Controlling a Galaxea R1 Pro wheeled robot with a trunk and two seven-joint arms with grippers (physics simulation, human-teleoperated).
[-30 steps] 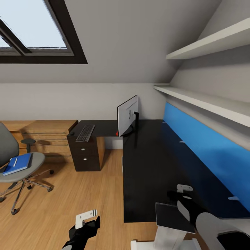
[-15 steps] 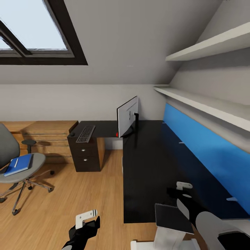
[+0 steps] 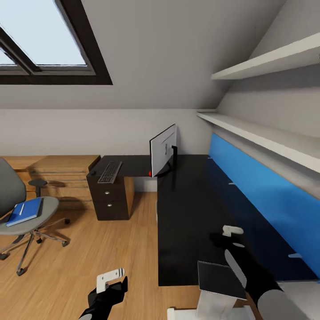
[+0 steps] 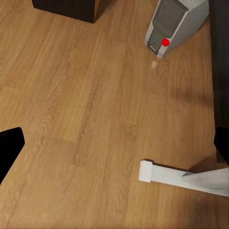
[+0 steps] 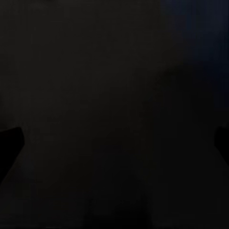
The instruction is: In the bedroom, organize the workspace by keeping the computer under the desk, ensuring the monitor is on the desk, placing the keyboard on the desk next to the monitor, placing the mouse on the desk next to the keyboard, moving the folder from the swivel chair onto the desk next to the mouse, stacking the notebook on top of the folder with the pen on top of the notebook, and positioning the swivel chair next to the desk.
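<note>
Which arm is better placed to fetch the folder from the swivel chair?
Left, probably. The left gripper hangs open over the floor on the side of the swivel chair holding the blue folder; the right gripper hovers over the desk.

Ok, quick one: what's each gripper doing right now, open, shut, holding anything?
Left gripper: jaws open, holding nothing, hanging over the wooden floor.
Right gripper: jaws open, holding nothing, over the black desk.

1. One monitor (image 3: 163, 149) and one keyboard (image 3: 110, 171) on the counter (image 3: 186, 213), centre frame.
2. One swivel chair (image 3: 20, 209), left edge, carrying one blue folder (image 3: 24, 211).
3. Two wall shelves (image 3: 266, 60), upper right.
4. One computer (image 4: 174, 24).
</note>
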